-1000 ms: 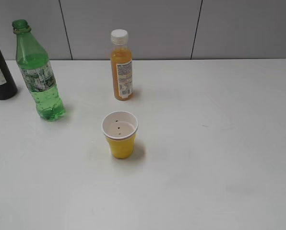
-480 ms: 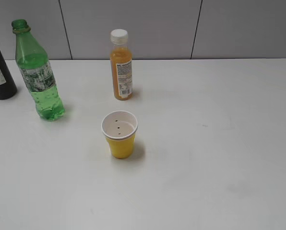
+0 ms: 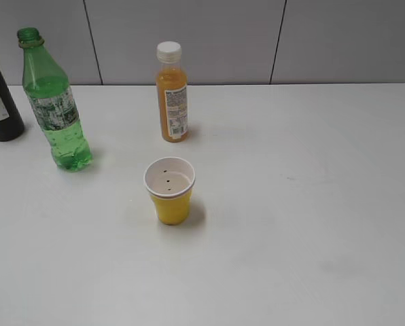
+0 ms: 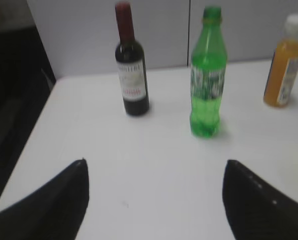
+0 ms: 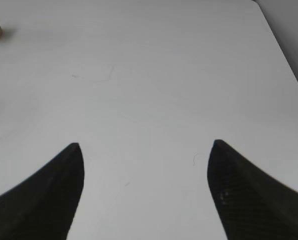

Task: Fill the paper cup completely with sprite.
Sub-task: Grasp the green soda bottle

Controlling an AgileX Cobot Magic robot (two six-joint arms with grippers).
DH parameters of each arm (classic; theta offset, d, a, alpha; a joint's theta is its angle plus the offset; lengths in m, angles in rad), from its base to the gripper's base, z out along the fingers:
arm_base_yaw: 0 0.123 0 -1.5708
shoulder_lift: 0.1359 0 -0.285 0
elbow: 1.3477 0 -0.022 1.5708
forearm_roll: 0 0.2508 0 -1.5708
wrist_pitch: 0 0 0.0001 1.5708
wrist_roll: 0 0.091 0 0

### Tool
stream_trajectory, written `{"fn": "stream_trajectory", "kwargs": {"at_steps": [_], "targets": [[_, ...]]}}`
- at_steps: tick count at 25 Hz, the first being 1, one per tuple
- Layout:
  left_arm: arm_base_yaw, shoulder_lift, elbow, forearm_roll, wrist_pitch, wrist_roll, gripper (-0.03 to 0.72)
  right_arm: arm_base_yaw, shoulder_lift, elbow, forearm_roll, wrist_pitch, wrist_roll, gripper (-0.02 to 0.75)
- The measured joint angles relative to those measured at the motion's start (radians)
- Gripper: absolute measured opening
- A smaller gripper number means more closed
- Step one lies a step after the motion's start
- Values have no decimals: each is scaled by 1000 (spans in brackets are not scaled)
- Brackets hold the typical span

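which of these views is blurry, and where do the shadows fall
Exterior view: sharp, even light; the cup and the juice bottle throw soft shadows to their right. Left wrist view: soft all over, the labels on the sprite and the dark bottle unreadable, the open jaws dark blurs at the bottom. Right wrist view: table fairly clear, the open jaws plain black shapes.

L gripper (image 4: 155, 172): jaws spread wide, nothing between the fingers (image 4: 59, 200); both dark tips sit at the bottom of the L wrist view. R gripper (image 5: 145, 145): jaws likewise wide apart, holding nothing; fingers (image 5: 249, 192) held clear above the surface. Neither arm appears in the exterior view.
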Motion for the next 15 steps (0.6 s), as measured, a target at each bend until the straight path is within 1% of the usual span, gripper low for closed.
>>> {"fn": "stream_trajectory", "kwargs": {"at_steps": [7, 15], "targets": [[0, 8, -6, -1, -365, 0, 610, 0, 0, 0, 0, 0, 0, 594], [0, 195, -6, -24, -565, 0, 594, 0, 0, 0, 0, 0, 0, 594]]}}
